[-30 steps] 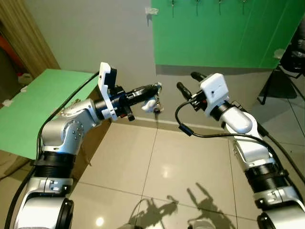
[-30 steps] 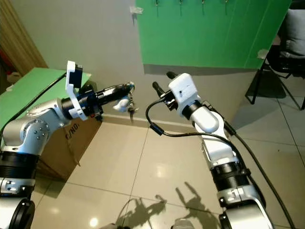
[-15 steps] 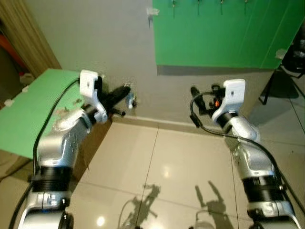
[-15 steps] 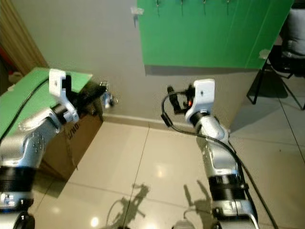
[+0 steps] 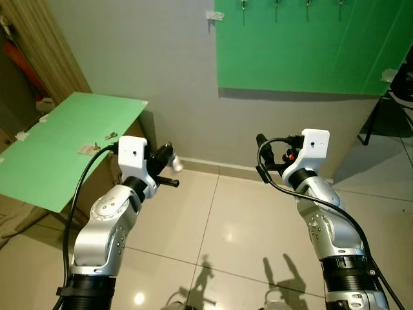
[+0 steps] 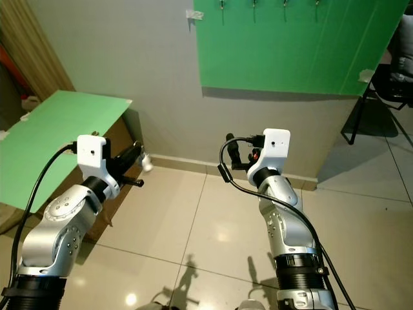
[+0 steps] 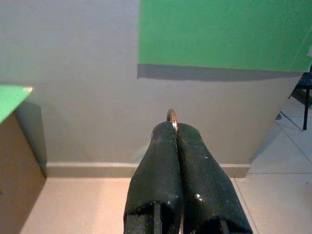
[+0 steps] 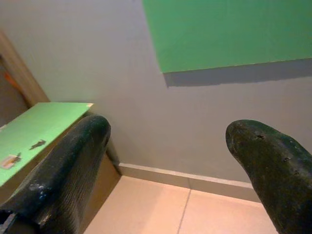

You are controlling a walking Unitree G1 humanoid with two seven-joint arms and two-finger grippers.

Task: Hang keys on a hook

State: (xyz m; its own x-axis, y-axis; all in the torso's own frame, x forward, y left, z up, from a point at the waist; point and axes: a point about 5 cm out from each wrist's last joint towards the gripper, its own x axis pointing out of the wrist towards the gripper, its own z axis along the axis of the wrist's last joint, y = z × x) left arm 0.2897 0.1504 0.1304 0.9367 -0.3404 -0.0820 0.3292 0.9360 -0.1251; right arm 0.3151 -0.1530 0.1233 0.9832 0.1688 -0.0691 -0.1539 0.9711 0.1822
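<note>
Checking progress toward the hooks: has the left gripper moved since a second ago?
Yes. The left gripper, shut on the metal key ring, dropped lower, farther below the green wall panel.

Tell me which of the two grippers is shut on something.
The left gripper: its black fingers are pressed together on a metal key ring poking out at the tips. The right gripper is spread wide, holding nothing.

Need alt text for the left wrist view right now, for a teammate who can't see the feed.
The left gripper has its two black fingers pressed shut on a metal key ring that peeks out at their tips. Beyond them stands a grey wall with a green board above and beige tiled floor below.
</note>
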